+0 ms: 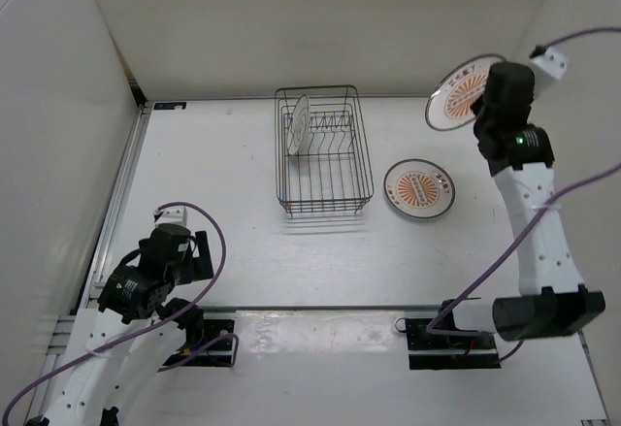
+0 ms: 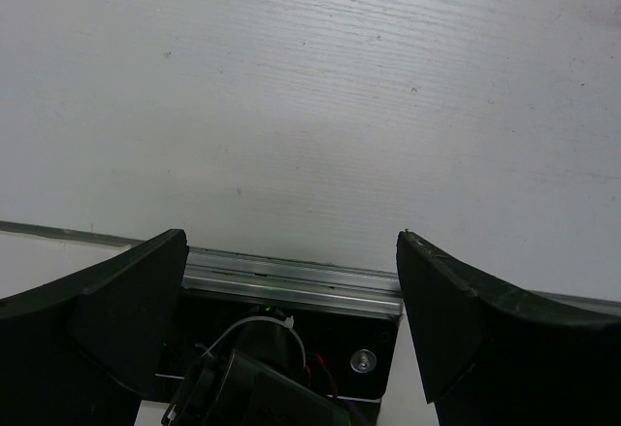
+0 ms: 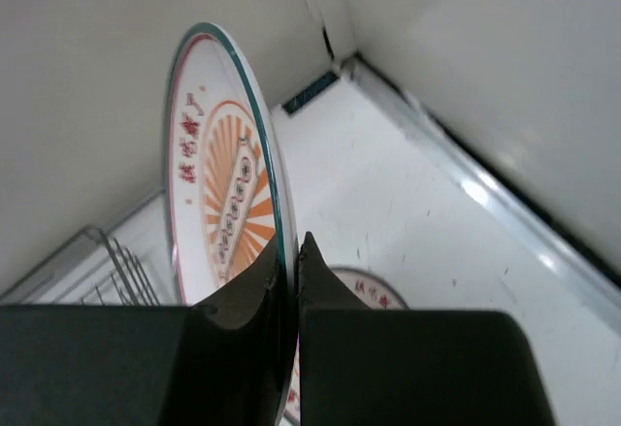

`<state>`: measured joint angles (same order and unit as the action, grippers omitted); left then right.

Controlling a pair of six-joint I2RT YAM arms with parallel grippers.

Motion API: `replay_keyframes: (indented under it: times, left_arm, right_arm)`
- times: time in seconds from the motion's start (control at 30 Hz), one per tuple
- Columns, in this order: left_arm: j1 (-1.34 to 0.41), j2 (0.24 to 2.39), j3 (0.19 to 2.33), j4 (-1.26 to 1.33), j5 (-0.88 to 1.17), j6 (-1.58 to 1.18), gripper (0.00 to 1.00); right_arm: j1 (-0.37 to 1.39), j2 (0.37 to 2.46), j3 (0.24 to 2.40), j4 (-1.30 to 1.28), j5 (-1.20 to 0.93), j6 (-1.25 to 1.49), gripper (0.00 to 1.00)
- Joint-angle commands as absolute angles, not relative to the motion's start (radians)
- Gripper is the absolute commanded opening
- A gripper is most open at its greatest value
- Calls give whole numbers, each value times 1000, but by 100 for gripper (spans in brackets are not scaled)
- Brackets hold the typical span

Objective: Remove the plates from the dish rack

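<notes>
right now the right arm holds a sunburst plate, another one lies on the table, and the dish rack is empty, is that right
Not quite: the dish rack is not empty. The top view shows one white plate standing in it. The rest holds: the right fingers grip a sunburst plate, and another sunburst plate lies on the table.

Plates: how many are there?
3. One sunburst plate is pinched on edge in the right gripper, up at the far right. A second sunburst plate lies flat on the table beside the dish rack. A plain white plate stands upright in the rack. None looks hidden.
</notes>
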<state>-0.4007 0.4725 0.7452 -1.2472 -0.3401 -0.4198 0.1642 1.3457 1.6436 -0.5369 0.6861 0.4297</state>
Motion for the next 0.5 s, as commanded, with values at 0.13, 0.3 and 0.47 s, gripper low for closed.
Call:
replay_keyframes:
  times: [0.13, 0.3, 0.47]
  left_arm:
    - [-411, 465, 758, -1256, -377, -443, 100]
    - [-410, 476, 756, -1253, -377, -440, 100]
    - [-410, 472, 756, -1255, -377, -440, 100]
  right_arm:
    - [-29, 1232, 1149, -469, 201, 738, 0]
    - [-87, 1195, 910, -270, 81, 772, 0]
    - [-117, 1212, 816, -163, 9, 775, 0]
